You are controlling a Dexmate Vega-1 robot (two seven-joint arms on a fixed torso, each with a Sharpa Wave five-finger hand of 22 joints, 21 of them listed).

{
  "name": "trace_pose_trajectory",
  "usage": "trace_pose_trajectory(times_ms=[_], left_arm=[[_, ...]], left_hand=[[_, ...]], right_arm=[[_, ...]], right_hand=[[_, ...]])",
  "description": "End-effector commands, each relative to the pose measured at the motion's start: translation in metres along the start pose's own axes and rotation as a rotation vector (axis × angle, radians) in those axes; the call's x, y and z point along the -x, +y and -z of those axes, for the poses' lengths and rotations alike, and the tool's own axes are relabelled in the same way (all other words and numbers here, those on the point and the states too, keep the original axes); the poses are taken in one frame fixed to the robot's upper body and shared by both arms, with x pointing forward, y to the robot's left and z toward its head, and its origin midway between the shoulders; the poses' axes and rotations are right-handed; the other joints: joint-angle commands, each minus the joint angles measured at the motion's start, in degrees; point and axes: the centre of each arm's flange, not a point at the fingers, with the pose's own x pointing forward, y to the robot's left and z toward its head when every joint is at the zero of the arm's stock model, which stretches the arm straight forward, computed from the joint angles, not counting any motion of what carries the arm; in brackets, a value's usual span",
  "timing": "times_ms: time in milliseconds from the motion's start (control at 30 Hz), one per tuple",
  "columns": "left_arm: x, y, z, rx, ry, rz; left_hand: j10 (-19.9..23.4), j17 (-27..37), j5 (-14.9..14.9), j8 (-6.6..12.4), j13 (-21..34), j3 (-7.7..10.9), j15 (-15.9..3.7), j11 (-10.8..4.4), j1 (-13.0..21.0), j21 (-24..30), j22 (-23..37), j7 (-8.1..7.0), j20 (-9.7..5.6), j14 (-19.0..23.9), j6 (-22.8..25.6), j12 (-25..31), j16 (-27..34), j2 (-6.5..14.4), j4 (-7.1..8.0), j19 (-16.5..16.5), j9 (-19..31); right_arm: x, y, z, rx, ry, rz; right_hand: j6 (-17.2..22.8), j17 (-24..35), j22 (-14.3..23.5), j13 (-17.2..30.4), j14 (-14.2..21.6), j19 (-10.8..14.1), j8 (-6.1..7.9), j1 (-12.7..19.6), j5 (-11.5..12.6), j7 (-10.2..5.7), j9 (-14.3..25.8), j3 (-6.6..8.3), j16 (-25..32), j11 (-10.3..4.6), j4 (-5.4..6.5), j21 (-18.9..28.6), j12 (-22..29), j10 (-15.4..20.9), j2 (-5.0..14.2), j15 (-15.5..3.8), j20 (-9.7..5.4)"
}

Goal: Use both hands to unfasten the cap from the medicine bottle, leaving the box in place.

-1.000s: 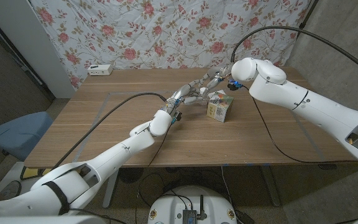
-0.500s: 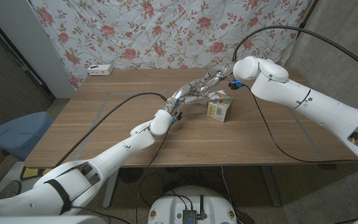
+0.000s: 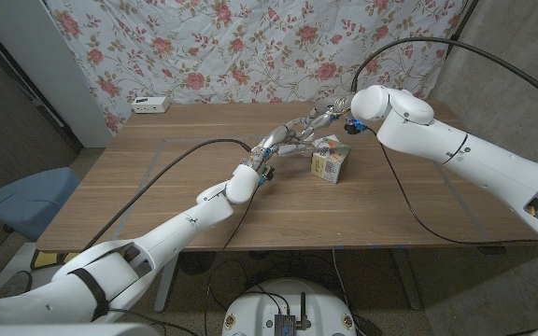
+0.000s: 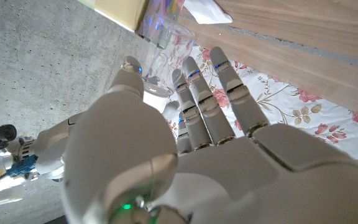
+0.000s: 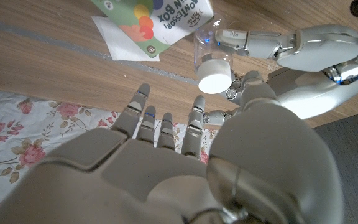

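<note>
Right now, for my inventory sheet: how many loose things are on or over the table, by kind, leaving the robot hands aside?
medicine bottle: 1
box: 1
paper slip: 1
white device: 1
Total: 4

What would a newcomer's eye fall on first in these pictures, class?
Two white robot arms meet over the far middle of the wooden table, the left hand and right hand closing on a clear medicine bottle with a white cap. Beside it stands a colourful box.
</note>
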Motion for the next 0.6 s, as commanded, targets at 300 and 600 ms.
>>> trace_pose_trajectory(times_ms=[300,600], left_arm=[[-0.0048,-0.0024,0.0007,0.003,-0.002,0.001],[-0.0076,-0.0035,0.0005,0.005,-0.003,0.004]], left_hand=[[2.65,0.19,0.27,0.59,0.2,0.68,-2.29,-2.28,0.16,-0.04,0.09,-0.07,0.0,0.38,0.18,0.37,0.16,0.29,-0.02,-0.17,0.17],[2.7,0.19,0.26,0.62,0.21,0.78,-2.19,-2.14,0.09,-0.02,0.09,-0.1,-0.03,0.34,0.29,0.38,0.13,0.27,-0.02,-0.17,0.16]], right_arm=[[0.0017,0.0011,0.0017,0.032,0.047,0.009],[0.0005,0.0027,0.0007,0.05,0.064,0.026]], right_hand=[[0.97,-0.05,0.23,0.17,1.17,1.04,0.46,-0.1,0.16,0.91,0.23,-0.38,0.45,0.55,-0.5,0.39,0.4,0.95,-0.33,0.35,-0.12],[2.36,-0.21,0.23,0.17,1.86,1.31,1.02,0.4,0.12,0.87,0.47,-0.22,0.49,0.47,-1.2,0.32,0.41,1.36,-0.43,0.48,0.01]])
